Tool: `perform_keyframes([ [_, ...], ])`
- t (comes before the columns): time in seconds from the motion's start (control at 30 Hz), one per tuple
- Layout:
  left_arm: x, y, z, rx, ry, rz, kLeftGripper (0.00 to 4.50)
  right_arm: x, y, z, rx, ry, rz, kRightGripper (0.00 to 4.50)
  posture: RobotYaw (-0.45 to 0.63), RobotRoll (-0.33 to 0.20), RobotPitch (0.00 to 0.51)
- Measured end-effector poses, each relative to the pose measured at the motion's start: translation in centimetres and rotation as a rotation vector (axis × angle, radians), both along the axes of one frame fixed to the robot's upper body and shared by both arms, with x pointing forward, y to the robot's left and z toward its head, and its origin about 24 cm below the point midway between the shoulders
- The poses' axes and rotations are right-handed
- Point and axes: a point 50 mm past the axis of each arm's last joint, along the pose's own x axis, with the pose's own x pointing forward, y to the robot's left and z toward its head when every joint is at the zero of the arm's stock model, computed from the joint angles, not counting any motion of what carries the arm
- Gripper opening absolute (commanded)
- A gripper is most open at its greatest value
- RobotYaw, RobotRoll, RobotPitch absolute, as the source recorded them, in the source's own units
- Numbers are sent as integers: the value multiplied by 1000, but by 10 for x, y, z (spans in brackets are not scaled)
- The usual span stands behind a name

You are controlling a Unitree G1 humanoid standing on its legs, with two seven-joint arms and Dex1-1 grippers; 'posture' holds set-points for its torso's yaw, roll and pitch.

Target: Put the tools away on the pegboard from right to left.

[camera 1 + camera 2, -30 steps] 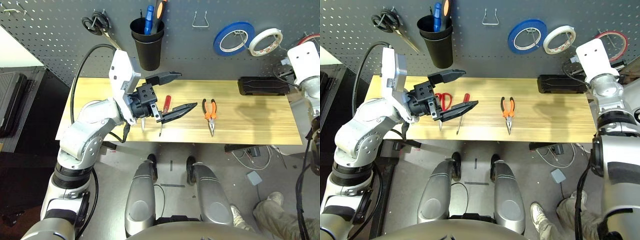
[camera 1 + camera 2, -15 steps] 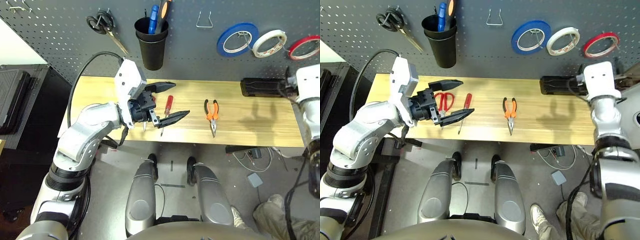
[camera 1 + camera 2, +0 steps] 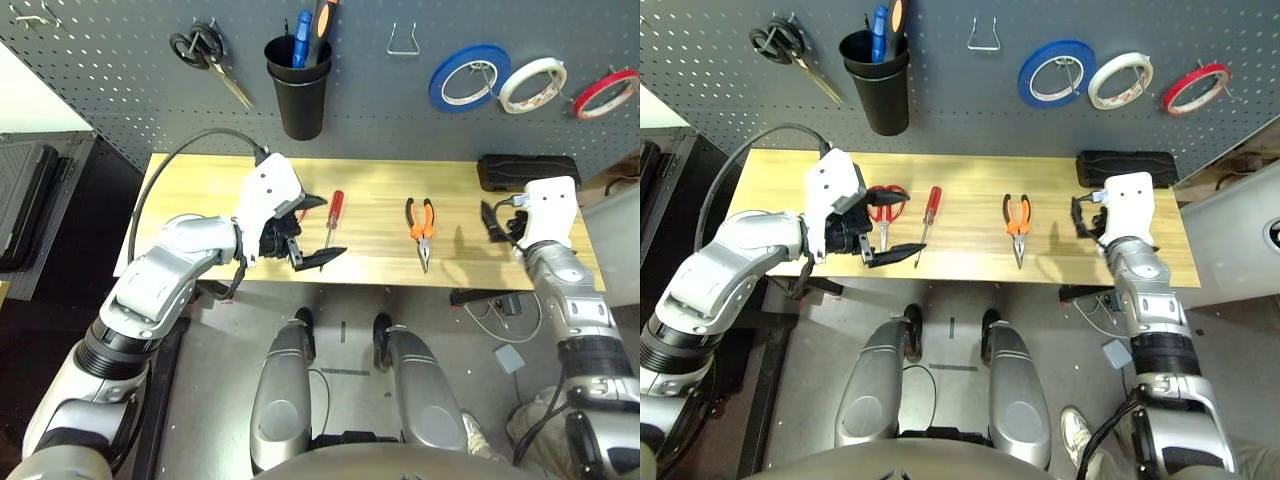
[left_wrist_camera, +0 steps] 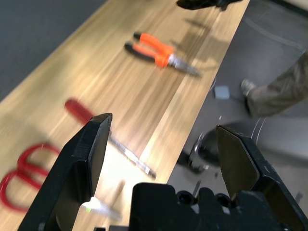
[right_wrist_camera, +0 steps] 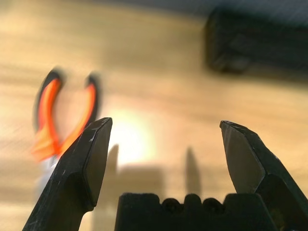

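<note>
The red tape ring [image 3: 608, 92] hangs at the far right of the dark pegboard [image 3: 120, 60]. On the wooden table [image 3: 200, 180] lie the orange-and-black pliers [image 3: 421, 226], the red-handled screwdriver [image 3: 333, 213] and the red-handled scissors [image 3: 885, 205]. My left gripper [image 3: 318, 229] is open and empty, well above the table's front edge beside the scissors and screwdriver. In the left wrist view the screwdriver [image 4: 82, 111] and scissors [image 4: 19, 173] lie just ahead of it. My right gripper [image 3: 495, 222] is open and empty, right of the pliers [image 5: 62, 115].
The pegboard also holds black-handled scissors [image 3: 205, 55], a black cup [image 3: 297, 88] with tools, a bare metal hook [image 3: 402, 40], a blue tape roll [image 3: 468, 77] and a white one [image 3: 531, 84]. A black box [image 3: 528, 171] lies at the table's back right. A person's shoe [image 3: 1078, 438] is on the floor.
My right arm has come down from the pegboard, leaving the red tape ring hanging, and now sits over the table right of the pliers. My left gripper has sunk toward the table's front edge.
</note>
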Motion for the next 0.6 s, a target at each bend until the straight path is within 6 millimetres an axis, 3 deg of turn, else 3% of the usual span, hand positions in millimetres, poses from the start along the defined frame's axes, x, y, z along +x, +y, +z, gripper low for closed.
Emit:
perform_keyframes([
  [0.2,2,3,-4,32,8,16,4500,6,31,-1,103,177,15,4477,146,0,320],
  [0.4,3,4,-8,62,8,25,4500,24,58,3,126,275,-10,4477,156,0,321],
  [0.6,2,4,-10,67,9,29,4500,37,62,-7,88,366,-50,4477,171,0,331],
])
